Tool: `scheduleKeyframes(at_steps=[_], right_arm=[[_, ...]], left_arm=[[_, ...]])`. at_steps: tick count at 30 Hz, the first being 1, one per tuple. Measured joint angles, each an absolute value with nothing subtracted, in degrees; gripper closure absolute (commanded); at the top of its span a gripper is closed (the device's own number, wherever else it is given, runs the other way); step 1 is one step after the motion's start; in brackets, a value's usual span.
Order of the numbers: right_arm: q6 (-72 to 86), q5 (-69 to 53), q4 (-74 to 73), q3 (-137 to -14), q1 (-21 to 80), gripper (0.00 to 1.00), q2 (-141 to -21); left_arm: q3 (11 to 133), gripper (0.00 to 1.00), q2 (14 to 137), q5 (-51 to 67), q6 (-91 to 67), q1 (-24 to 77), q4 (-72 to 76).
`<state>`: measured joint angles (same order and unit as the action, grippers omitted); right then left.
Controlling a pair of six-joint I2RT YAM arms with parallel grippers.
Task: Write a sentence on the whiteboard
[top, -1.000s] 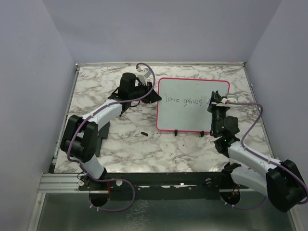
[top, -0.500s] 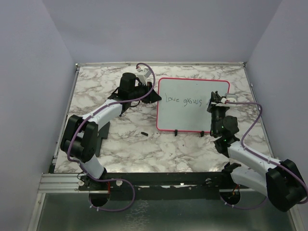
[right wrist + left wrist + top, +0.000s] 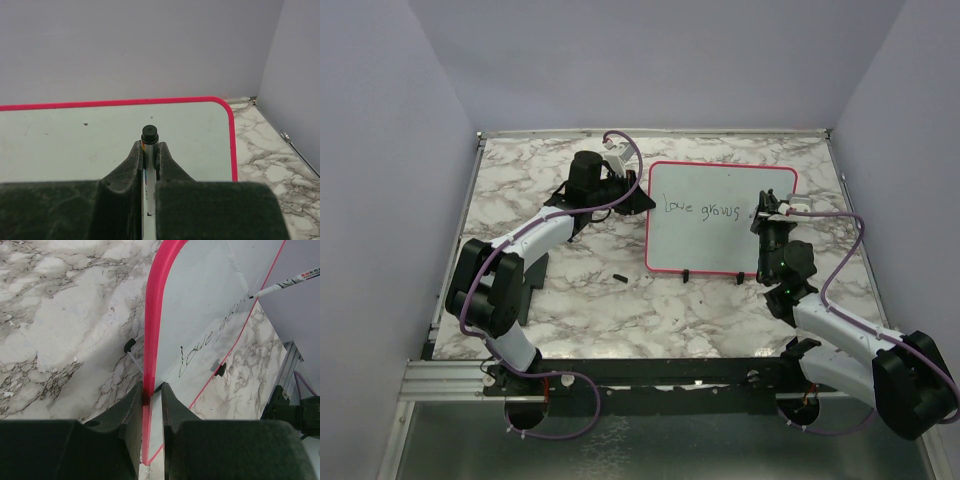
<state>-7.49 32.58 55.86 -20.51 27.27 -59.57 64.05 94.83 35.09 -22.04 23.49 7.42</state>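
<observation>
- The whiteboard [image 3: 720, 225] stands propped at a slant on the marble table [image 3: 570, 300], toward the far right, between the two arms; two small black clips [image 3: 689, 275] sit on its near long edge
- The sentence [image 3: 705, 209] is partly there; I read "Love grows" in thin dark strokes running from the left frame to a little past the middle; the right part of the board is blank
- By my guess roughly two thirds is done; a last word, and perhaps a full stop, is left to fill the free space on the right
- The right gripper [image 3: 150, 147] is closed tight on the marker [image 3: 149, 133], its butt end poking up between the fingers; from the left wrist view the tip seems to meet the board just after "grows"
- The left gripper [image 3: 151, 390] is nearly closed, pinching the board's pink left edge to steady it; I cannot tell whether that edge is lifted off the table
- I see no box, tray or cup here; only a small dark piece [image 3: 619, 276] lies loose on the table near the board's near-left corner, possibly a cap
</observation>
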Motion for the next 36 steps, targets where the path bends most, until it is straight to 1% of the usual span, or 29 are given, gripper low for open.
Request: scheduleKeyframes(at_steps=[15,36], right_arm=[[-8.7,33.3,57.0,-20.6,27.3,0.99,-60.4],[-11.6,33.4,58.6,-24.6,27.3,0.99,-63.2]], left_arm=[[64.1,0.96,94.8,35.1,-22.0,23.5,7.4],[64.1,0.97,94.8,35.1,-22.0,23.5,7.2]])
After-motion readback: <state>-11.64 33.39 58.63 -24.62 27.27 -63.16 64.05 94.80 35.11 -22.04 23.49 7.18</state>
